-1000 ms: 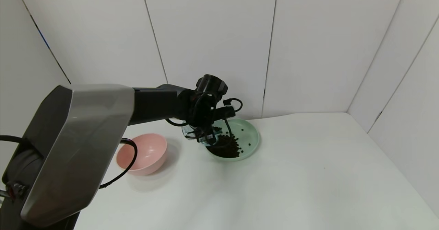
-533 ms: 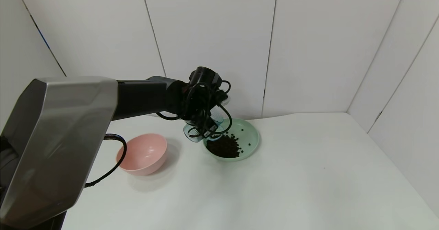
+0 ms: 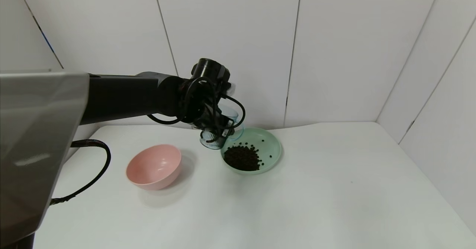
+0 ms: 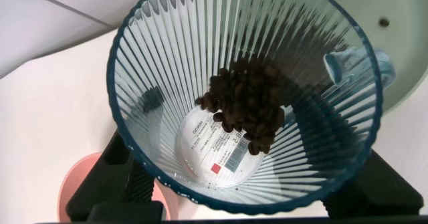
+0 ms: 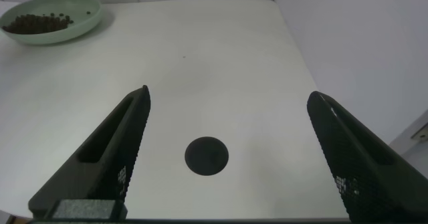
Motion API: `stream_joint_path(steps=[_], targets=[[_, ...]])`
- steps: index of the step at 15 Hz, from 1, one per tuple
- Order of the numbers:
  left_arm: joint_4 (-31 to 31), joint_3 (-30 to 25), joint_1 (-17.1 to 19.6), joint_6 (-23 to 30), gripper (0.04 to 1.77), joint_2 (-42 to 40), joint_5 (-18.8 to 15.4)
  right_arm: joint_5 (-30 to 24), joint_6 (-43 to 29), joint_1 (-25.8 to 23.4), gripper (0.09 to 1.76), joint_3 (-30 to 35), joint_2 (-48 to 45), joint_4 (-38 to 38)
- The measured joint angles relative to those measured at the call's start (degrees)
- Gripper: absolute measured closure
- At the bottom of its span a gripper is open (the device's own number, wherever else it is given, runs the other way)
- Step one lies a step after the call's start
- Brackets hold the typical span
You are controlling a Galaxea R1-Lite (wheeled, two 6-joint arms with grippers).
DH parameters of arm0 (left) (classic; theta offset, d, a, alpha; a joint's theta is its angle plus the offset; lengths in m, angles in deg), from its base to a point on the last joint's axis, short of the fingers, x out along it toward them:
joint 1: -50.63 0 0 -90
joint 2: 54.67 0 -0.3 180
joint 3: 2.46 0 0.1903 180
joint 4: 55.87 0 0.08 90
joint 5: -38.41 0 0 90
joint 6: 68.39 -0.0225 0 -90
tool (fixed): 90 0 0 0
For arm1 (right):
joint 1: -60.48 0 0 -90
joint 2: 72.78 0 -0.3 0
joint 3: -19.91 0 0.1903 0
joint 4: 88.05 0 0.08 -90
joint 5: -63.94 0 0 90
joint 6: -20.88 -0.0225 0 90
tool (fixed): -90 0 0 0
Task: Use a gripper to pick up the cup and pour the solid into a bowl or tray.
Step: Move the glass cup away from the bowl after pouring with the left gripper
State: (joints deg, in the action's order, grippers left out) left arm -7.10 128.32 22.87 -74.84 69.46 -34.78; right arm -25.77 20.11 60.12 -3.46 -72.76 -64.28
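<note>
My left gripper (image 3: 215, 132) is shut on the ribbed blue-grey cup (image 3: 220, 129) and holds it in the air, tilted, just left of the pale green plate (image 3: 277, 148). A pile of dark brown beans (image 3: 241, 158) lies on the plate's near left part. The left wrist view looks into the cup (image 4: 200, 63), with the gripper (image 4: 244, 184) round its sides. A dark cluster of beans (image 4: 247, 107) shows there; I cannot tell if it is inside the cup or seen through its wall. My right gripper (image 5: 227, 117) is open and empty, far from the plate (image 5: 83, 20).
A deeper pink bowl (image 3: 154, 165) stands empty left of the plate, below the left arm. White walls close the table at the back and right. A round black spot (image 5: 206, 156) lies on the table under the right gripper.
My left gripper has lifted the cup up and to the left, off the plate, and turned it from tipped over back towards upright. The pile on the plate is now uncovered.
</note>
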Motion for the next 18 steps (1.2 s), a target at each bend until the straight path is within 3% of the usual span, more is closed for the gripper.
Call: stream_joint_path(steps=[9, 16, 18], targets=[[-39.8, -27.6, 0.3, 0.9, 0.50, -7.9, -0.7, 0.0, 0.0, 0.0, 0.14, 0.0, 0.0, 0.0], [-56.1, -48.8, 0.4, 0.9, 0.50, -15.4, -14.9, 0.0, 0.0, 0.0, 0.14, 0.0, 0.0, 0.0], [-62.6, -54.3, 0.1, 0.8, 0.50, -16.1, -17.6, 0.0, 0.0, 0.0, 0.14, 0.0, 0.0, 0.0]])
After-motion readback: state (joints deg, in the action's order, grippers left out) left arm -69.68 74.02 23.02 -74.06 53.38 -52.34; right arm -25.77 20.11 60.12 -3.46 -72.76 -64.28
